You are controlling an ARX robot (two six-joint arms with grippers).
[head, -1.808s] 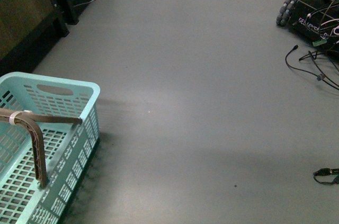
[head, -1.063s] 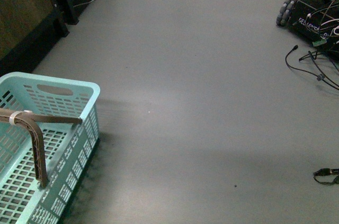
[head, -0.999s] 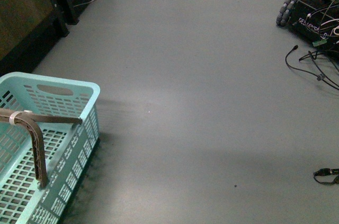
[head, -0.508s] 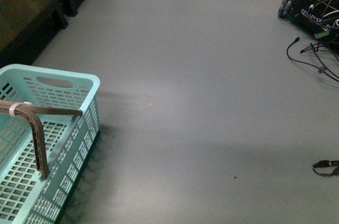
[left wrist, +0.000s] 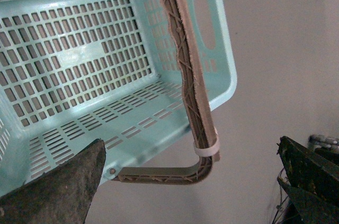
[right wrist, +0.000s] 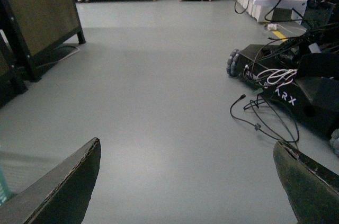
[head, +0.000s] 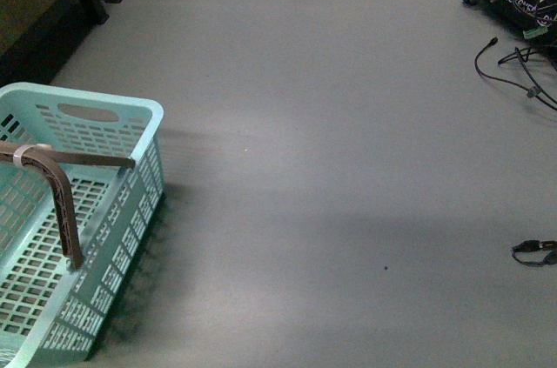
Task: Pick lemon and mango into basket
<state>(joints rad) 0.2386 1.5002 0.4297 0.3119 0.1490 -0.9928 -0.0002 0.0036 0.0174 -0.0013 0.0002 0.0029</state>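
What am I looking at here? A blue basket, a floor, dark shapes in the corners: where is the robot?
The pictures come from the two-armed robot's own cameras. One looks forward from its body: the teal basket stands on the grey floor, with loose cables at far right. One sits on the left wrist, looking down into the basket, which looks empty. One sits on the right wrist, facing a black wheeled machine. The dark corner shapes belong to the left gripper and the right gripper; both are open, holding nothing. No lemon or mango shows anywhere.
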